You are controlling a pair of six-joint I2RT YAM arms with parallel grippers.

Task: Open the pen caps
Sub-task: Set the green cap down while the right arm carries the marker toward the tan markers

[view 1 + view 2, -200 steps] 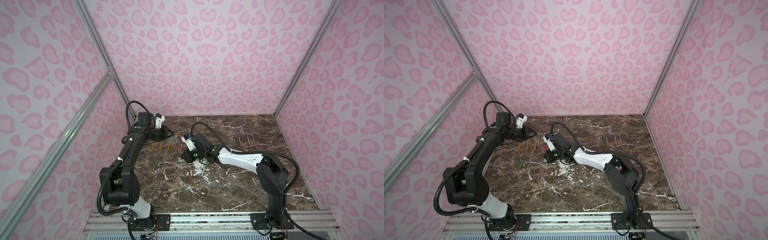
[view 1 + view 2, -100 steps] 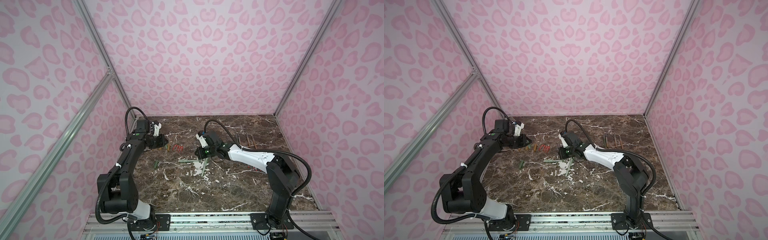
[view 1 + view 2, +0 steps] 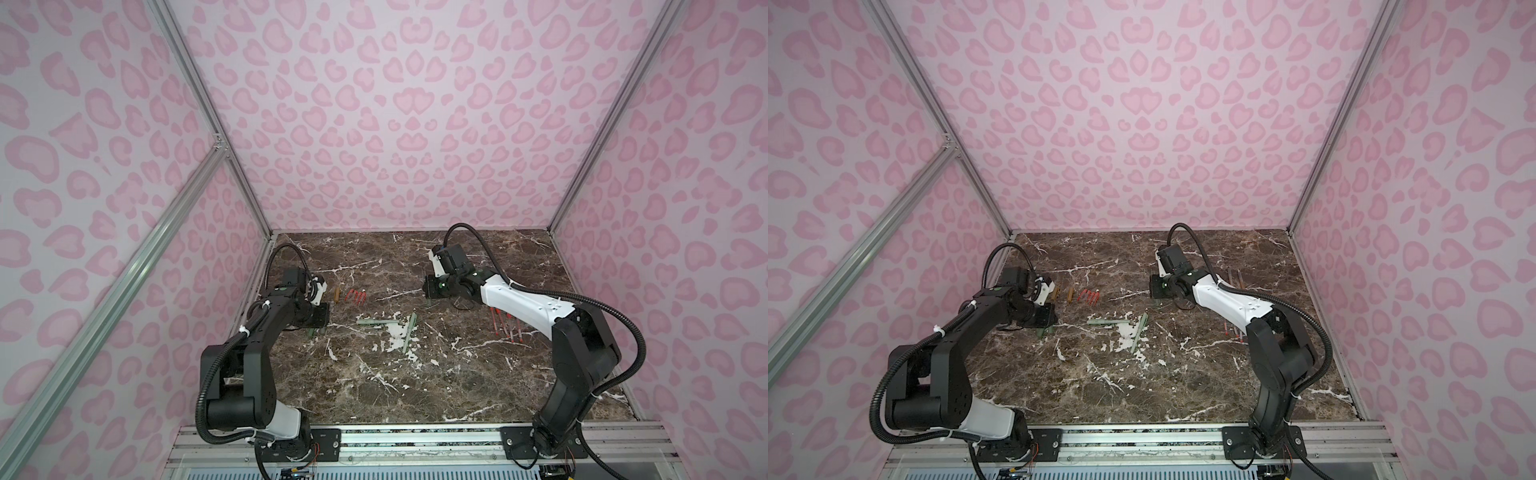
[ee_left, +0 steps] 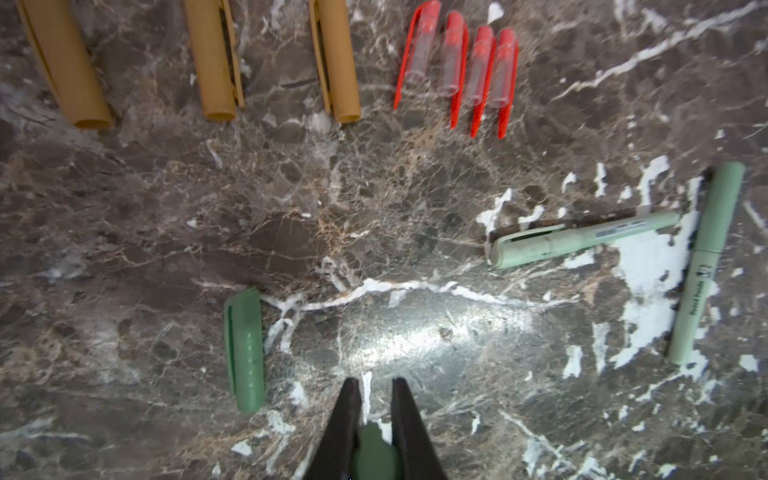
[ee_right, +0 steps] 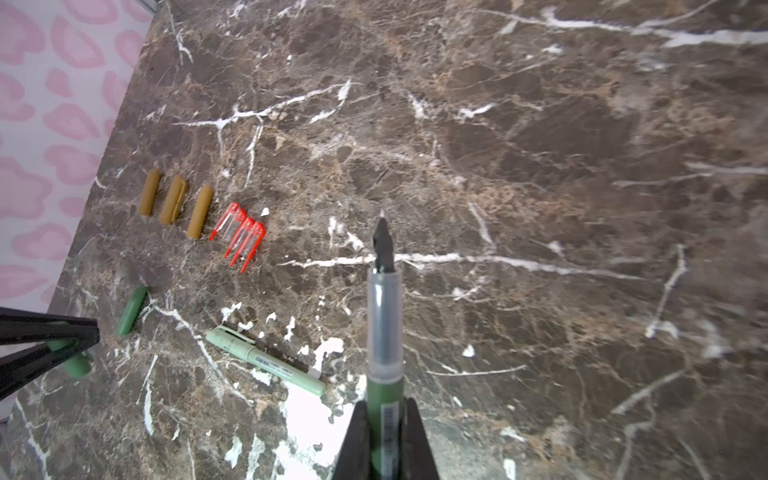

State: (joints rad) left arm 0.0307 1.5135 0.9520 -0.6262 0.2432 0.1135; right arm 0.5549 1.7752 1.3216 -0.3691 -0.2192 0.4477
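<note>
Near, mid-counter [image 3: 374, 395]: two green pens [image 3: 378, 322] with caps on. Left pincer [image 4: 374, 382] clamps the held cap [image 4: 374, 453], low beside a loose cap [image 4: 244, 349]. Right pincer [image 5: 384, 404] clamps the bare pen [image 5: 384, 324], nib out. The pincers met a second ago and are now well apart, so the cap just came off; two left, I judge. Farther: tan caps [image 4: 216, 62], red caps [image 4: 457, 66]. Barcode [image 5: 388, 415] on bare pen; other print blurred.

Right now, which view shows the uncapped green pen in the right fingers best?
Right wrist view: the uncapped green pen sticks out from the right fingers, nib, clear section and green barrel all sharp. In both top views it is too small to make out. The left wrist view misses it.
</note>
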